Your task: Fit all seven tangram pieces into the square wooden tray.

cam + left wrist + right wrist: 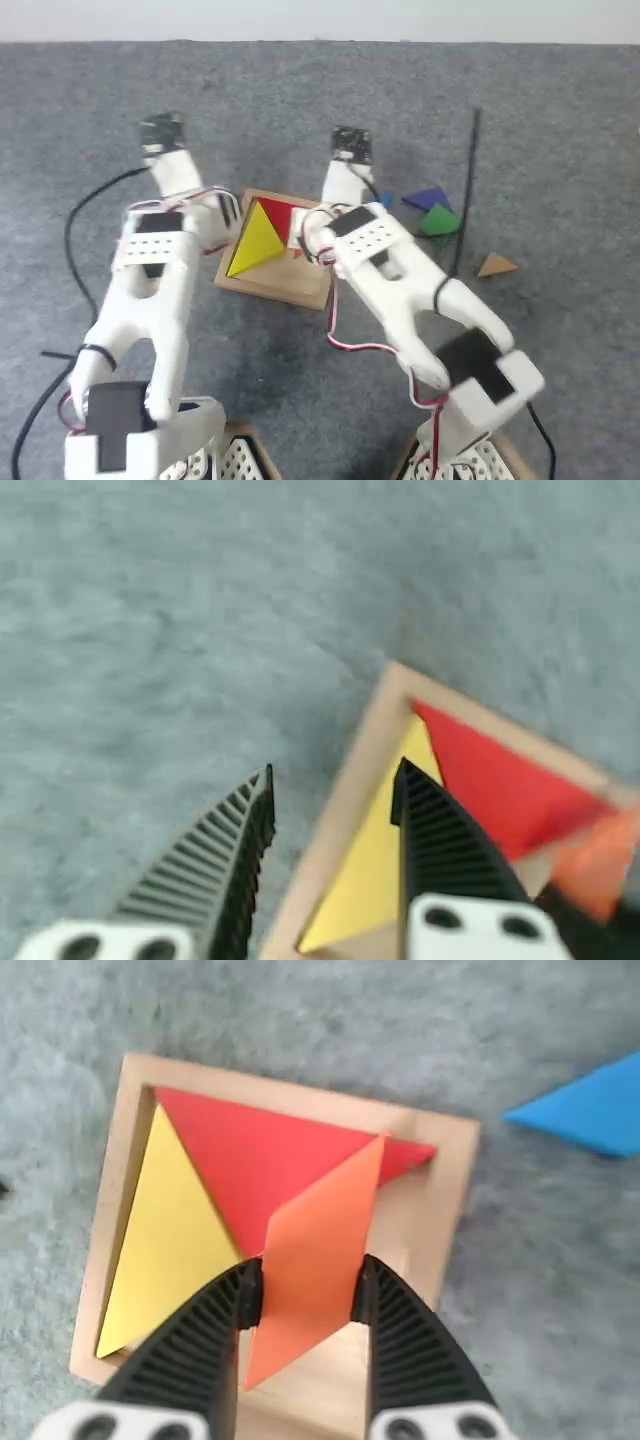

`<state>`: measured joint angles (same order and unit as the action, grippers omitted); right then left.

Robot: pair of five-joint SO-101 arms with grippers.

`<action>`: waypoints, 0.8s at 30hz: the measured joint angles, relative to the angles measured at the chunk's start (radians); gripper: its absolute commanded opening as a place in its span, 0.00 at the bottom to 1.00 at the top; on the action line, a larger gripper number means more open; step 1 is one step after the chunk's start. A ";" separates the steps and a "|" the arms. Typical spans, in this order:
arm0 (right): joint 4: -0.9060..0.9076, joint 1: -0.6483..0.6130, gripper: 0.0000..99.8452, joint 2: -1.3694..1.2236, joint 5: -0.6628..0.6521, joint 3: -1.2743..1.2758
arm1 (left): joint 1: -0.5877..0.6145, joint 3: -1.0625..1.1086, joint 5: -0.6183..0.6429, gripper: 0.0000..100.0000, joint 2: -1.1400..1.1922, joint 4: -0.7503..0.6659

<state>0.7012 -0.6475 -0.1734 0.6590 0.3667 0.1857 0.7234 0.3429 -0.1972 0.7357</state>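
In the high view, the square wooden tray [290,287] sits on grey carpet [300,100]. It holds a yellow triangle [255,240] on the side nearer the left arm and a red triangle [279,213] along its far rim. Off the tray's opposite side lie a blue piece [386,200], a purple triangle [428,196] and a green piece [438,221]. A tan triangle [496,265] lies farther out from the tray.

In the left wrist view, the left gripper [330,810] is released and grasps nothing. Its jaws straddle the tray's rim, one finger over the carpet outside the tray and the other over the yellow triangle.

In the right wrist view, the right gripper [305,1285] is clenched on the orange parallelogram [310,1260], with a pad on each long side. The piece hangs over the tray's interior. Its long axis slants across the tray's sides. One tip overlaps the red triangle and the other points towards the opposite rim. I cannot tell whether it touches the tray floor. The yellow and red triangles lie flat, meeting along one edge.
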 measured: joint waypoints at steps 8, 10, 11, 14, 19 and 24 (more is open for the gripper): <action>0.057 -0.005 0.23 -0.086 0.103 -0.057 | 0.043 -0.018 0.046 0.19 0.000 0.018; 0.078 -0.005 0.27 -0.084 0.124 -0.058 | 0.043 -0.026 0.046 0.19 0.000 0.018; 0.084 -0.005 0.28 -0.084 0.135 -0.064 | 0.043 -0.028 0.046 0.19 0.000 0.018; 0.097 -0.003 0.28 -0.084 0.149 -0.075 | 0.043 -0.028 0.046 0.19 0.000 0.018; 0.157 0.009 0.28 -0.086 0.152 -0.109 | 0.043 -0.028 0.046 0.19 0.000 0.018; 0.273 0.011 0.28 -0.086 0.150 -0.204 | 0.040 -0.028 0.046 0.19 0.000 0.018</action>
<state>0.9743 -0.6368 -0.2593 0.8094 0.1626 0.2256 0.6958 0.3890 -0.1972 0.7541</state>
